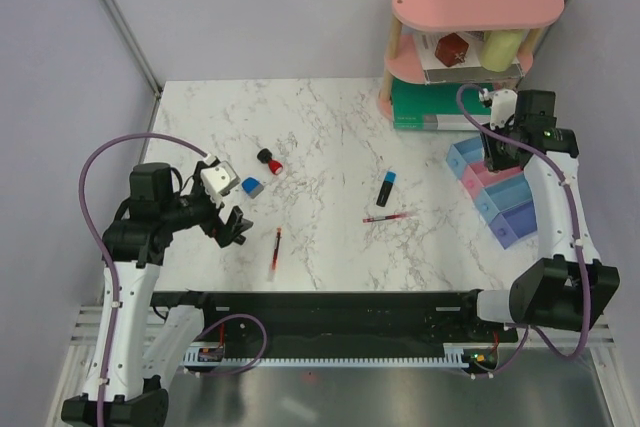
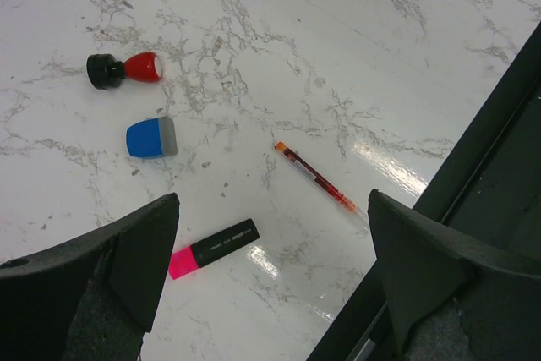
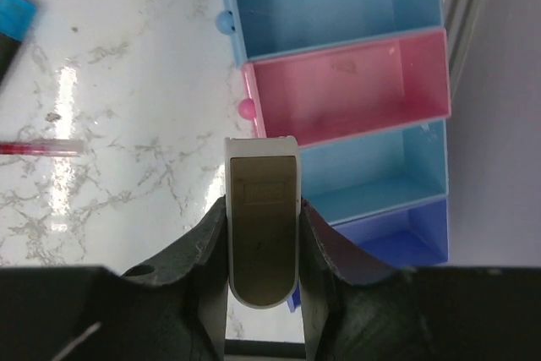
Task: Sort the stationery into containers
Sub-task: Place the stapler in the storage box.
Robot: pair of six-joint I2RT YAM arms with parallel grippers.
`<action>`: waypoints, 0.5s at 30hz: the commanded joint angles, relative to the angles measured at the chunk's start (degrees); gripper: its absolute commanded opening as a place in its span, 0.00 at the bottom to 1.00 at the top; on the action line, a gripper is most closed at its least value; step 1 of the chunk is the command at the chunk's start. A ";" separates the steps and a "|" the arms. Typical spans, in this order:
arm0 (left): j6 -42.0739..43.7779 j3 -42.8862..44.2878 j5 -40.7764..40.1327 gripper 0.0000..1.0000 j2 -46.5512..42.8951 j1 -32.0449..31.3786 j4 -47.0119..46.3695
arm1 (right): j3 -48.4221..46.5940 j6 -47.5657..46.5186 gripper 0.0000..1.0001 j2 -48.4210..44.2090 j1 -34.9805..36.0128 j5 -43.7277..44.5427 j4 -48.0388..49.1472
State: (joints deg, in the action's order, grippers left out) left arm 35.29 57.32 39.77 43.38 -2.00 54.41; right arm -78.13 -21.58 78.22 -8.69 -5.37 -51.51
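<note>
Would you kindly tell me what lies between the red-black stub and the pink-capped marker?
The blue eraser lies between the red-black stub and the pink-capped marker, touching neither; the left wrist view shows this.

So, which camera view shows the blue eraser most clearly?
The left wrist view: the blue eraser lies close and unobstructed there. The top view shows the blue eraser only small. The right wrist view misses it.

The black left arm [image 1: 128, 237] is bent low, and its left gripper [image 2: 272, 209] holds both jaws wide apart. The black right arm [image 1: 560, 207] reaches forward; its right gripper [image 3: 262, 213] pinches a flat silver-brown clip [image 3: 264, 177].
</note>
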 commanded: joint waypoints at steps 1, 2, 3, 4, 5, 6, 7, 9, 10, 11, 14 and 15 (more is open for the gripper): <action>2.59 -0.89 0.75 1.00 -2.15 -0.02 1.13 | 5.51 3.56 0.00 -3.41 -3.08 6.85 0.71; 2.68 -0.89 0.66 1.00 -2.33 -0.02 1.31 | 6.49 3.83 0.00 -3.86 -3.44 7.99 0.79; 2.94 -1.24 0.49 1.00 -2.68 -0.02 1.48 | 7.45 4.18 0.00 -4.47 -3.88 9.31 0.71; 3.12 -1.42 0.31 1.00 -3.12 -0.02 1.66 | 9.29 4.27 0.00 -4.82 -4.84 9.84 0.36; 3.29 -1.60 0.31 1.00 -3.21 -0.02 1.92 | 10.27 4.36 0.00 -5.09 -5.28 10.46 0.44; 3.56 -1.60 0.14 1.00 -3.47 -0.02 2.10 | 11.15 4.53 0.00 -5.79 -5.81 11.51 0.44; 3.73 -1.68 -0.13 1.00 -3.47 -0.02 2.19 | 12.63 4.36 0.00 -6.14 -6.86 11.69 0.35; 3.91 -1.60 -0.22 1.00 -3.65 -0.02 2.45 | 13.87 4.36 0.00 -7.02 -8.00 12.75 0.35; 4.00 -1.42 -0.30 1.00 -3.74 -0.02 2.54 | 14.75 4.18 0.00 -7.28 -9.32 13.01 0.27; 4.00 -1.42 -0.31 1.00 -3.82 -0.02 2.45 | 15.11 4.09 0.00 -7.55 -10.03 13.19 0.35; 3.82 -1.07 -0.04 1.00 -3.65 -0.02 2.63 | 16.25 3.30 0.00 -8.34 -12.66 14.06 0.44; 3.65 -1.07 0.04 1.00 -3.65 -0.02 2.72 | 16.86 2.95 0.00 -8.34 -13.97 14.07 0.70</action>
State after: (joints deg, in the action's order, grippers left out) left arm 37.10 55.83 39.33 39.97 -2.00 56.64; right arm -62.30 -18.61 72.18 -19.44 5.76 -51.90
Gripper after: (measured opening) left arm 0.993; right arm 0.383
